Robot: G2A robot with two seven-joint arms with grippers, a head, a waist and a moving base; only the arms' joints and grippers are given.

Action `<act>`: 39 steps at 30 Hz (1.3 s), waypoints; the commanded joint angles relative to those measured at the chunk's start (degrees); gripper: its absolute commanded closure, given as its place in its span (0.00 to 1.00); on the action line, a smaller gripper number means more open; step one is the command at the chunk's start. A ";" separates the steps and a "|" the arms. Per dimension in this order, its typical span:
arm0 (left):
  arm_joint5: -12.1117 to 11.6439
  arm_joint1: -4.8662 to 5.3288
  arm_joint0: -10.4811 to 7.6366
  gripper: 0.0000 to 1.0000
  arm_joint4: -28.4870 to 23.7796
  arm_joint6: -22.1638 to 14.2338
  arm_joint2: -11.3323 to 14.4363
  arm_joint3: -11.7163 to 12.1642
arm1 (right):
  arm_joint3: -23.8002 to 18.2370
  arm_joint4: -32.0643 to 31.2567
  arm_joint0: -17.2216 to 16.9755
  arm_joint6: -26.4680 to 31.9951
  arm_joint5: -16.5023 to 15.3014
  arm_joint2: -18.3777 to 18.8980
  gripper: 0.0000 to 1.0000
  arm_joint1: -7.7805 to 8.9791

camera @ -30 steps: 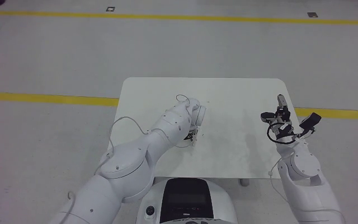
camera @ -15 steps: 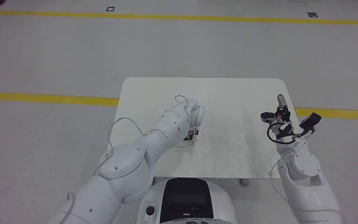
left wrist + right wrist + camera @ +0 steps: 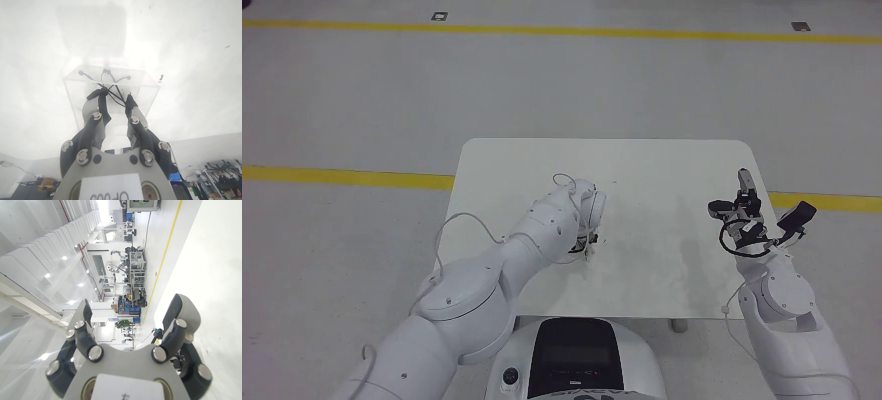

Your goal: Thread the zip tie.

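Zip ties (image 3: 111,89), thin and black, bunched loosely inside a small clear box (image 3: 151,86) on the white bench (image 3: 662,170), a little left of its middle. Heads fanned out against the far wall of the box, tails crossing at one point lower down.

Starting at the left: left arm (image 3: 542,225) stretched across the bench, wrist bent down over the box. Compared with a second ago, shifted only slightly, a small drift toward the bench's left edge and the tool opened partway from fully closed. No sign of the box moving. Read as a fine adjustment over the bundle rather than a lift. Threading therefore judged not yet begun, with no single tie separated from the rest.

Left tool (image 3: 116,97) dipped into the box, both black-taped fingertips (image 3: 130,102) down among the ties. Partly open, with a clear gap between the tips. One tip touching the spot where the ties cross, the other just beside two tails running past it. Ties lying between and around the tips, not clamped. Hard to tell which tie is being singled out.

Moving right: right tool (image 3: 130,298) held up at the bench's right edge, well apart from the box and the ties. Spread wide, nothing between its pads, pointed away toward the room beyond. Unchanged from a second ago. Probably waiting to take a free end once a tie comes up.
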 commanded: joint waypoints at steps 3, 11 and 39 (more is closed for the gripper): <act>0.16 -0.04 0.10 0.78 0.25 -0.06 0.09 0.16 | 0.00 0.00 0.00 0.00 0.00 0.00 0.00 0.00; 0.16 -0.35 0.00 1.00 0.45 -0.23 0.02 0.86 | 0.00 0.00 0.00 0.00 0.00 0.00 0.00 0.00; 0.16 -0.55 -0.38 0.72 0.71 -0.43 -1.16 1.27 | 0.00 0.00 0.00 0.00 0.00 0.00 0.00 0.00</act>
